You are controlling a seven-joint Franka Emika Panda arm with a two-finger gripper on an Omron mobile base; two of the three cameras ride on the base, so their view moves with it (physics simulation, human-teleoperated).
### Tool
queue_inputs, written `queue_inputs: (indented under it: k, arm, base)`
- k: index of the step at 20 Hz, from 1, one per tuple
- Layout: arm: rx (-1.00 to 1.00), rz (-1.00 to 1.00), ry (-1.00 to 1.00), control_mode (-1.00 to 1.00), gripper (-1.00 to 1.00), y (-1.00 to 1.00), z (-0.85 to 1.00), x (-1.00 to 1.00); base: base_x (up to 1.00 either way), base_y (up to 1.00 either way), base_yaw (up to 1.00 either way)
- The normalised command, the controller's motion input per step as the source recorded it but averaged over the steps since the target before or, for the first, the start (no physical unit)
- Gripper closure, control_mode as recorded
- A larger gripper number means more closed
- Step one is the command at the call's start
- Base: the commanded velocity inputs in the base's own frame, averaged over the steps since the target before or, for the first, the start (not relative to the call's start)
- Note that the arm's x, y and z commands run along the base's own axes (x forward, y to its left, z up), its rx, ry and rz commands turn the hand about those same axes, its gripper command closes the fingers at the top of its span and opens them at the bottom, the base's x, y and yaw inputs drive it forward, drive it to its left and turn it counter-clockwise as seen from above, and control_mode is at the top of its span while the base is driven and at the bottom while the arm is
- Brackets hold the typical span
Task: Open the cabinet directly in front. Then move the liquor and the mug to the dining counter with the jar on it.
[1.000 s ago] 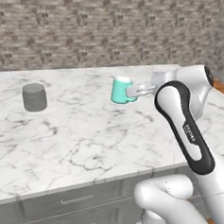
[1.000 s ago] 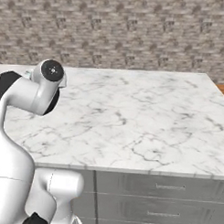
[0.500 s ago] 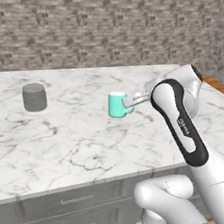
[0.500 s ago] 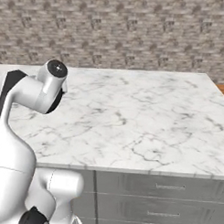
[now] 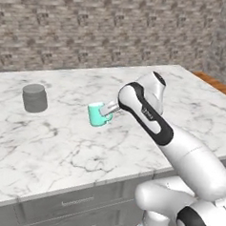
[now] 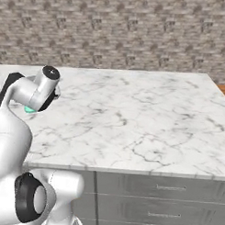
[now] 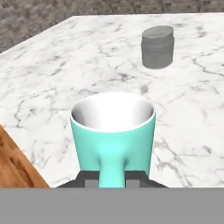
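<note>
My gripper (image 5: 107, 112) is shut on the loop handle of the teal mug (image 5: 96, 114), which stays upright just over the middle of the dining counter (image 5: 60, 144). In the hand view the mug (image 7: 113, 135) shows its white inside, and its handle sits between the gripper (image 7: 111, 178) fingertips. The grey jar (image 5: 34, 98) stands on the same marble top to the mug's left, well apart; it is beyond the mug in the hand view (image 7: 157, 47). A teal sliver of the mug (image 6: 29, 110) peeks from behind my arm. The cabinet and the liquor are out of view.
A brick wall runs behind the counter. Grey drawers (image 5: 75, 203) with bar handles sit under its front edge, also seen from the right (image 6: 167, 187). Wooden floor (image 5: 217, 84) shows past the counter's right end. Wide bare marble (image 6: 132, 119) lies right of my arm.
The arm has carried the mug leftward and lower, nearer the counter's front and closer to the jar. The jar has not moved.
</note>
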Motion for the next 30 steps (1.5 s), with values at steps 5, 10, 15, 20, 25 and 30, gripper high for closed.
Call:
queue_inputs:
  k: [5,10,15,20,25,30]
  arm:
    - [0.0,0.03,-0.02,-1.0,1.0,0.53,-0.54,0.72]
    - [0.07,0.0,-0.07,-1.0,1.0,0.14,-0.57,0.39]
    - [0.15,0.0,-0.13,-1.0,1.0,0.0,-0.34,0.08]
    - [0.0,0.0,-0.02,-1.0,1.0,0.0,-0.02,0.13]
    - [0.0,0.0,0.0,-1.0,1.0,0.06,-0.09,0.56]
    - [-0.04,0.0,0.0,-1.0,1.0,0.17,-0.25,0.57]
  base:
    - [0.0,0.0,0.0]
    - [0.0,0.0,0.0]
    - [0.0,0.0,0.0]
    - [0.0,0.0,0.0]
    - [0.0,0.0,0.0]
    - [0.0,0.0,0.0]
